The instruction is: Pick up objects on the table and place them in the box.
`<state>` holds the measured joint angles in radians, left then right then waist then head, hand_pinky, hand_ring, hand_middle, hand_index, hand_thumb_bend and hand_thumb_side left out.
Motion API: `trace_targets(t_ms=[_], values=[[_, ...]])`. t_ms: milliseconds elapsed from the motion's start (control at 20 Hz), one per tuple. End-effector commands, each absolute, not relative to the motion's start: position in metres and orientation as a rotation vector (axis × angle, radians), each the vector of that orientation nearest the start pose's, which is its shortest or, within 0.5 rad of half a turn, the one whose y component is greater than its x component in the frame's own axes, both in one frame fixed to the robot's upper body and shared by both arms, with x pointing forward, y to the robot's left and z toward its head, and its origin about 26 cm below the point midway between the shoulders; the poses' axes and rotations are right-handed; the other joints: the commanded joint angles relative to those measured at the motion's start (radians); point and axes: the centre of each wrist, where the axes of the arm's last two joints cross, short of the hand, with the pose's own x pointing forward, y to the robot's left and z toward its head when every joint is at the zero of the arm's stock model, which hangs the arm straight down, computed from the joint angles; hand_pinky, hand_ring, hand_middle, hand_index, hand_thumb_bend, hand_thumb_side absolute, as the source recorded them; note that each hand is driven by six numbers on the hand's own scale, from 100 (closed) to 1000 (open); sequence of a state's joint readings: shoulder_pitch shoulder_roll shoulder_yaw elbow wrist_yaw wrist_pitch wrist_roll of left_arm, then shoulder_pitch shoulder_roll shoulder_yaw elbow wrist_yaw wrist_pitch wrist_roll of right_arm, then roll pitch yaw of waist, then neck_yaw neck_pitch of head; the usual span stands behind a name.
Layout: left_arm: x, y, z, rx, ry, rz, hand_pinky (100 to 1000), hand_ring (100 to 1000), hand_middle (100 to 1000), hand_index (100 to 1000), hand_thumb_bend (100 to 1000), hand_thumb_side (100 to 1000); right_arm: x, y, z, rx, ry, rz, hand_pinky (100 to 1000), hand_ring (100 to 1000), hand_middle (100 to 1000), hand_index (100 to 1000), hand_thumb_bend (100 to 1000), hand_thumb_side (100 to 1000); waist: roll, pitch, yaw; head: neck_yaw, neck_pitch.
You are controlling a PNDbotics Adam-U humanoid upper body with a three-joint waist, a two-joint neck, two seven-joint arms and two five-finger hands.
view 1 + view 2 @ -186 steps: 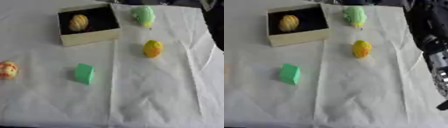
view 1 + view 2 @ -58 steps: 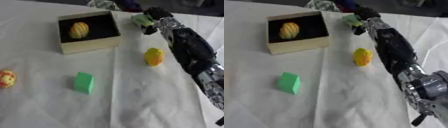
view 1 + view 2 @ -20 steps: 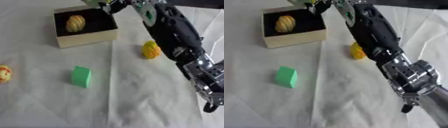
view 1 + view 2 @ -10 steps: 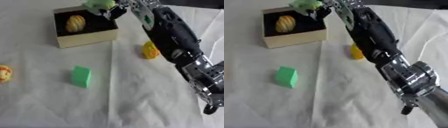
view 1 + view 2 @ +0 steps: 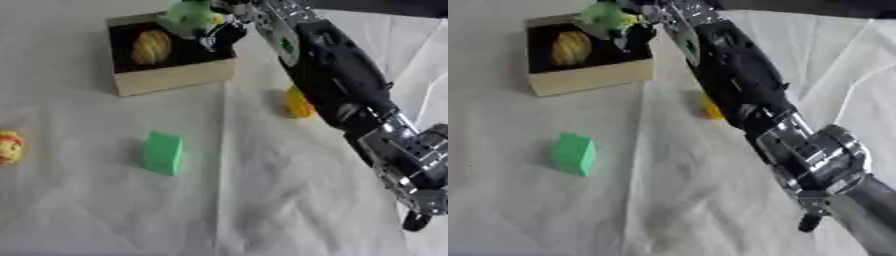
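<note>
My right hand (image 5: 229,27) pinches a green toy (image 5: 189,16) over the box (image 5: 175,75) on the white-clothed table (image 5: 262,200).

A green toy (image 5: 186,16) is held over the open tan box (image 5: 175,77), where a yellow striped ball (image 5: 150,47) lies; a green block (image 5: 163,153), a yellow object (image 5: 297,103) and a red-yellow ball (image 5: 9,146) are left on the cloth.
</note>
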<state>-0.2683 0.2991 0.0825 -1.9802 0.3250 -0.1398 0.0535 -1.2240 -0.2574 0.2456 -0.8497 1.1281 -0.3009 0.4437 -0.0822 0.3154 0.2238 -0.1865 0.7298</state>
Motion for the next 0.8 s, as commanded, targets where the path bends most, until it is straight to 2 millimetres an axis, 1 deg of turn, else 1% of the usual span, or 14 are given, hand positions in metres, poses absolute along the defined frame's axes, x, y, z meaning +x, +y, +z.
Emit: trace_targets(t_ms=[50, 100, 200, 400, 450, 500, 550, 650, 700, 750, 800], values=[[0.2964, 0.2801, 0.1982, -0.134, -2.394, -0.045, 845, 820, 763, 812, 100, 663, 0.4923, -0.1420, 0.2907, -1.057, -1.476, 1.943, 873, 1000, 930, 1000, 202, 329, 0.000, -0.032, 0.001, 0.000, 0.002], [0.2964, 0.2800, 0.1981, -0.134, -2.394, -0.045, 845, 820, 763, 812, 100, 663, 0.4921, -0.1416, 0.2911, -1.068, -1.465, 1.950, 883, 1000, 938, 1000, 214, 395, 0.000, -0.033, 0.001, 0.000, 0.003], [0.2964, 0.2800, 0.1981, -0.135, -2.394, -0.045, 845, 820, 763, 812, 100, 662, 0.4918, -0.1403, 0.2919, -1.089, -1.444, 1.967, 885, 1000, 943, 1000, 242, 429, 0.000, -0.033, 0.000, -0.001, 0.005], [0.2965, 0.2798, 0.1983, -0.138, -2.395, -0.043, 845, 820, 763, 811, 100, 662, 0.4908, -0.1379, 0.2931, -1.111, -1.440, 1.983, 887, 1000, 947, 1000, 296, 416, 0.000, -0.033, 0.000, -0.001, 0.007], [0.2965, 0.2798, 0.1983, -0.138, -2.394, -0.043, 846, 820, 762, 811, 100, 662, 0.4905, -0.1373, 0.2933, -1.111, -1.444, 1.983, 884, 1000, 948, 1000, 281, 414, 0.000, -0.033, 0.000, -0.001, 0.008], [0.2965, 0.2798, 0.1982, -0.139, -2.394, -0.043, 846, 820, 763, 811, 100, 662, 0.4901, -0.1369, 0.2936, -1.111, -1.452, 1.981, 881, 1000, 941, 1000, 290, 396, -0.001, -0.033, -0.001, -0.001, 0.008], [0.2965, 0.2797, 0.1982, -0.139, -2.394, -0.042, 846, 820, 763, 811, 100, 663, 0.4895, -0.1361, 0.2939, -1.110, -1.462, 1.978, 876, 1000, 937, 1000, 263, 422, -0.001, -0.034, -0.001, 0.000, 0.008], [0.2965, 0.2796, 0.1981, -0.139, -2.392, -0.042, 846, 820, 762, 811, 100, 662, 0.4884, -0.1347, 0.2944, -1.101, -1.487, 1.967, 874, 1000, 936, 1000, 226, 371, 0.000, -0.034, -0.001, 0.000, 0.009], [0.2965, 0.2795, 0.1981, -0.140, -2.392, -0.042, 846, 820, 762, 811, 100, 662, 0.4877, -0.1341, 0.2951, -1.096, -1.502, 1.959, 874, 1000, 936, 1000, 226, 371, 0.000, -0.035, -0.001, 0.000, 0.008], [0.2965, 0.2795, 0.1981, -0.140, -2.391, -0.042, 846, 820, 762, 811, 100, 662, 0.4865, -0.1334, 0.2971, -1.094, -1.524, 1.945, 870, 1000, 933, 1000, 204, 317, 0.001, -0.035, -0.001, 0.000, 0.008], [0.2965, 0.2795, 0.1980, -0.140, -2.391, -0.041, 846, 820, 762, 811, 100, 662, 0.4854, -0.1330, 0.2989, -1.093, -1.541, 1.933, 866, 1000, 930, 1000, 198, 291, 0.001, -0.035, -0.001, 0.000, 0.008]])
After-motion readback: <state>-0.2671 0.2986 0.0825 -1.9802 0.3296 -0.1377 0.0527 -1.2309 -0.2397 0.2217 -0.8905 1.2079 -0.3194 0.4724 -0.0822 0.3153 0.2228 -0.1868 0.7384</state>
